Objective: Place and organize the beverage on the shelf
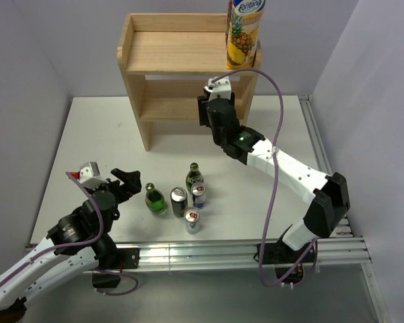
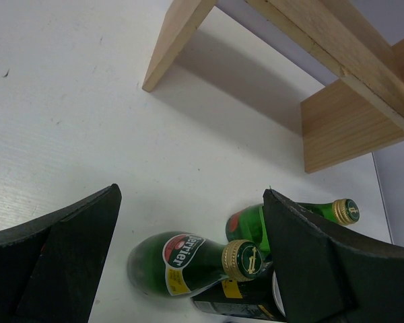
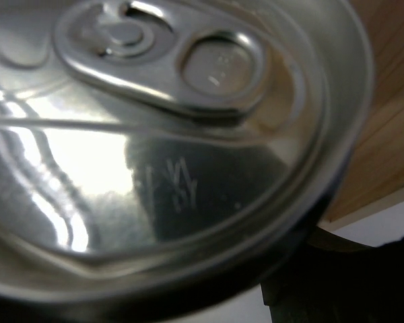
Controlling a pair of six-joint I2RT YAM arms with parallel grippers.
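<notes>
Left pincer (image 2: 192, 202) spread wide, nothing between its tips, well above the white table (image 1: 87, 134). Just ahead of the tips, a green Perrier bottle (image 2: 182, 259), upright, gold cap toward the wrist camera. Close behind that, partly hidden by the finger on the view's right, a second green bottle (image 2: 316, 208). Beside the pair, a loose cluster of three cans (image 1: 179, 200). Well beyond, the light-wood shelf (image 2: 337, 128).

Right pincer (image 1: 213, 91) pressed in on a can (image 3: 155, 168), silver lid and pull tab filling the wrist view. Directly behind the can, shelf wood. Pincer at the mouth of the lower tier, toward its right end in the overhead view. Above the pincer, on the top board's right corner, a tall pineapple juice carton (image 1: 244, 33), upright.
</notes>
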